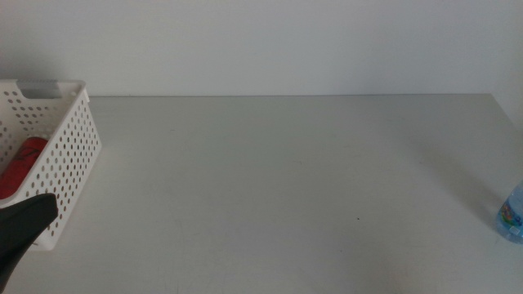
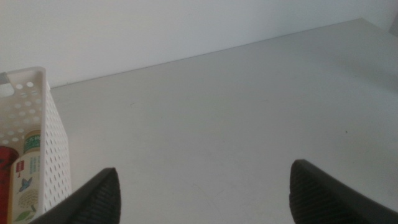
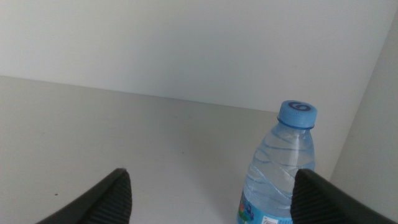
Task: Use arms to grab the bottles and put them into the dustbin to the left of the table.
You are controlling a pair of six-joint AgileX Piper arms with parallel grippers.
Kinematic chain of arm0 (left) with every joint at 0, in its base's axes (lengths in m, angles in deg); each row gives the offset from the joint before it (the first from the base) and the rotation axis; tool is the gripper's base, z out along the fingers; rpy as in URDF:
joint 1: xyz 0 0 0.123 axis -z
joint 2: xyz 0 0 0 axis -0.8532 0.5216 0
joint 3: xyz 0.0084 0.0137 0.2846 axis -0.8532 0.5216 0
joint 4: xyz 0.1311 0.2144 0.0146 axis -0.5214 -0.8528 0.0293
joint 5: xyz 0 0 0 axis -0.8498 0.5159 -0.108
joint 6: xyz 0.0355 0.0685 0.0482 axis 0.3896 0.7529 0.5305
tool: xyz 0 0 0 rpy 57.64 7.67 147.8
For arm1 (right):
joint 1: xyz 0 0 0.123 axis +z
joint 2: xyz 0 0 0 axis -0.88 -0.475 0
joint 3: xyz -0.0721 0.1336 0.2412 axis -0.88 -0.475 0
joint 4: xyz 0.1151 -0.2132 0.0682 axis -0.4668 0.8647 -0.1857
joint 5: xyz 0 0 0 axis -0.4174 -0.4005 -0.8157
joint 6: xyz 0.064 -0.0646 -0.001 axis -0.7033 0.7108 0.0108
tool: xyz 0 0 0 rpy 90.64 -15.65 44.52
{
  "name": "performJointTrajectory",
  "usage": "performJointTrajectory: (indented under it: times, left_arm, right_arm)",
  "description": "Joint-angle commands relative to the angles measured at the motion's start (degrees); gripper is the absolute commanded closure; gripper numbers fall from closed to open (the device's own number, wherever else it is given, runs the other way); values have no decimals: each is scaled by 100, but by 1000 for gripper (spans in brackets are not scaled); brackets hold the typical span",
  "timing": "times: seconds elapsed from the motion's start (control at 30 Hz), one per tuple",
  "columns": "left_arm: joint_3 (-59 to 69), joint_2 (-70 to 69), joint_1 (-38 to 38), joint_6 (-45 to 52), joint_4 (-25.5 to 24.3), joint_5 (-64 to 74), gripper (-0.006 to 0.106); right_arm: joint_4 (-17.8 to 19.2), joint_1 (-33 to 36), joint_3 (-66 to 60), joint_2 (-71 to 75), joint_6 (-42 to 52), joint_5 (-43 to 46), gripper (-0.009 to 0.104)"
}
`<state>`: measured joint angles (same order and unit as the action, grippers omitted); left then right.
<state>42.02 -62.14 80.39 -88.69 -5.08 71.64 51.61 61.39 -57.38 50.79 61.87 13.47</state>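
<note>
The white perforated dustbin (image 1: 61, 155) stands at the table's left edge. The red soda can (image 1: 24, 163) lies inside it. In the left wrist view the tea bottle (image 2: 28, 183) lies in the dustbin (image 2: 50, 143) beside the can (image 2: 7, 155). The small clear water bottle (image 1: 513, 214) with a blue cap stands upright at the table's right edge. My left gripper (image 2: 202, 199) is open and empty, beside the dustbin's near corner; one dark part of it (image 1: 23, 224) shows in the middle view. My right gripper (image 3: 214, 199) is open, with the water bottle (image 3: 280, 174) upright ahead of its jaws, apart from them.
The light grey table (image 1: 278, 188) runs back to a plain white wall. Its right edge lies just beyond the water bottle.
</note>
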Motion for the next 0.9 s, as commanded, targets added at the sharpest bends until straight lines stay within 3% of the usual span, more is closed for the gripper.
performJointTrajectory:
  times: [0.0,0.6,0.87]
  left_arm:
    - [-138,41,40,-83,-1,-420,8]
    - [-138,41,40,-83,-1,-420,8]
    - [-138,41,40,-83,-1,-420,8]
  right_arm:
    - [171,-29,57,121,175,450,30]
    - [379,-34,66,-927,-192,1077,30]
    - [481,-34,59,-2070,-684,2006,30]
